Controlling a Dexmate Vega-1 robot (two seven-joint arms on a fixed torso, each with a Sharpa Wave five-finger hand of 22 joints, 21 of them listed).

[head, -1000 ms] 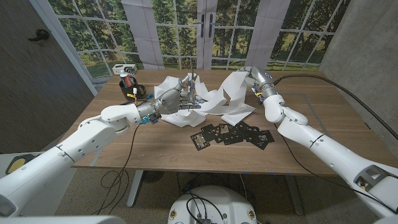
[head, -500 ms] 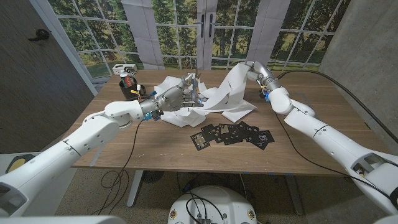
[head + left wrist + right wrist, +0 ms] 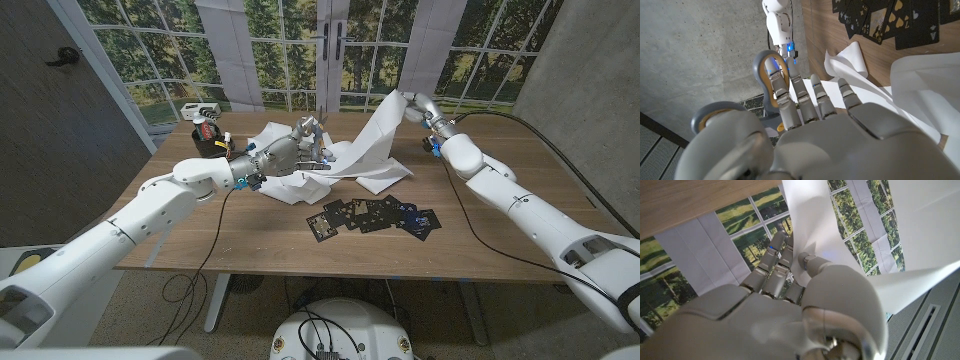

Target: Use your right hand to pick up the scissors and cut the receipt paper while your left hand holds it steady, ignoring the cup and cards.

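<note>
The white receipt paper [image 3: 362, 152] lies crumpled at the table's far middle. One end rises as a taut strip to my right hand [image 3: 418, 106], which pinches it well above the table. In the right wrist view the paper [image 3: 920, 225] runs past that hand [image 3: 765, 310], whose fingers close on it. My left hand [image 3: 281, 156] hovers over the paper pile and holds the scissors [image 3: 314, 140]. Their grey handles with yellow lining [image 3: 765, 62] sit around the fingers of the left hand [image 3: 830, 130]. I cannot tell whether the blades are apart.
Black playing cards [image 3: 375, 215] lie scattered in front of the paper, also seen in the left wrist view [image 3: 900, 20]. A dark cup [image 3: 207, 138] with items in it stands at the far left, with a small white box [image 3: 200, 110] behind it.
My right hand has risen and drawn back to the right, pulling the paper's end up into a taut strip. My left hand with the scissors has shifted slightly forward over the pile.
</note>
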